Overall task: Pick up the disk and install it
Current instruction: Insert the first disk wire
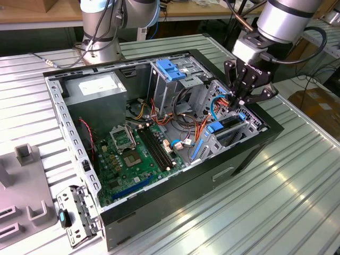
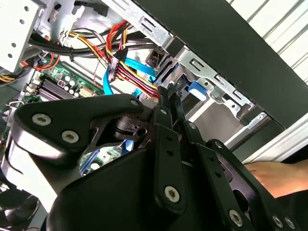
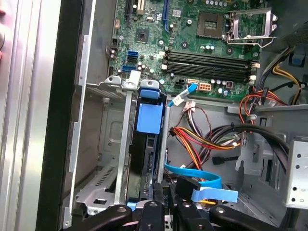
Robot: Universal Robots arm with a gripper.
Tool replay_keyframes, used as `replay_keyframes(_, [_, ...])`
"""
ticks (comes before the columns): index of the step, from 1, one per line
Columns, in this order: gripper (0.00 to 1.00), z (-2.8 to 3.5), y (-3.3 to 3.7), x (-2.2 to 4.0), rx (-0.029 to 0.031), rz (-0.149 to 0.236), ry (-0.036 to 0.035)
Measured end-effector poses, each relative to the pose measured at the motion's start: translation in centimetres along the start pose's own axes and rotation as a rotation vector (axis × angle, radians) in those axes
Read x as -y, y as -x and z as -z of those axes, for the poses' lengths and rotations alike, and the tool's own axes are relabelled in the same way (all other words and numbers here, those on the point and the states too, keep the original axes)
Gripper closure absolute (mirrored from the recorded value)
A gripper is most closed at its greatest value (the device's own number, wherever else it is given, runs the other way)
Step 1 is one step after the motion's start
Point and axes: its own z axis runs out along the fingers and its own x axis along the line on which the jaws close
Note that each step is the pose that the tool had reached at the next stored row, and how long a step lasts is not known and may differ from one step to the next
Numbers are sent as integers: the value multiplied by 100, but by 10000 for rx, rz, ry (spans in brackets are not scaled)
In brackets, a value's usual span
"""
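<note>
Looking from the exterior view's left, you first see a grey stand [image 1: 26,180] on the ribbed metal table [image 1: 276,202], with a loose metal bracket [image 1: 79,215] lying near the front corner of the open computer case [image 1: 175,183]. Inside the case, the green board [image 1: 135,156] lies flat on the bottom, and the big grey box with a white sticker [image 1: 95,87] sits at the far left corner. Further right stands the tall metal cage with a blue top [image 1: 172,74], with red, yellow and orange wires [image 1: 186,125] bunched beside it.

At the right end of the case you find the disk [image 1: 229,126]. It stands on its edge inside its slot in the drive bay, and its blue rail tab [image 1: 214,127] sticks up. In the first wrist view the disk [image 3: 144,163] sits between the metal walls of the bay, with the blue tab [image 3: 148,118] on it.

Your claw [image 1: 240,101] hangs right over the far end of the disk. Its black fingers [image 2: 168,113] are drawn close together, and you cannot tell if they grip the disk's edge or just touch it.
</note>
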Motion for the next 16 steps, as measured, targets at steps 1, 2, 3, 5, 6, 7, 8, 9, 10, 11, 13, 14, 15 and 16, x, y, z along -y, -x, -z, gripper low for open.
replay_keyframes(1, [83,-1,-14,-2,1,-46,1])
replay_keyframes(2, [83,-2,-24,-3,1,-78,2])
replay_keyframes(3, [83,-2,-33,-4,1,-108,3])
replay_keyframes(5, [83,-3,-35,-4,1,-113,3])
replay_keyframes(6, [83,-3,-35,-4,1,-114,3])
replay_keyframes(7, [83,-2,-35,-4,1,-113,3])
replay_keyframes(8, [83,-2,-35,-4,0,-114,3])
replay_keyframes(9, [83,-2,-36,-4,1,-113,3])
replay_keyframes(10, [83,-4,-38,-6,2,-121,3])
replay_keyframes(11, [83,-5,-39,-7,1,-166,4])
replay_keyframes(13, [83,-10,-41,-9,2,-253,5])
replay_keyframes(14, [83,-12,-51,-16,2,-265,6])
replay_keyframes(15, [83,-13,-57,-19,3,-264,6])
replay_keyframes(16, [83,-16,-65,-34,2,-264,6])
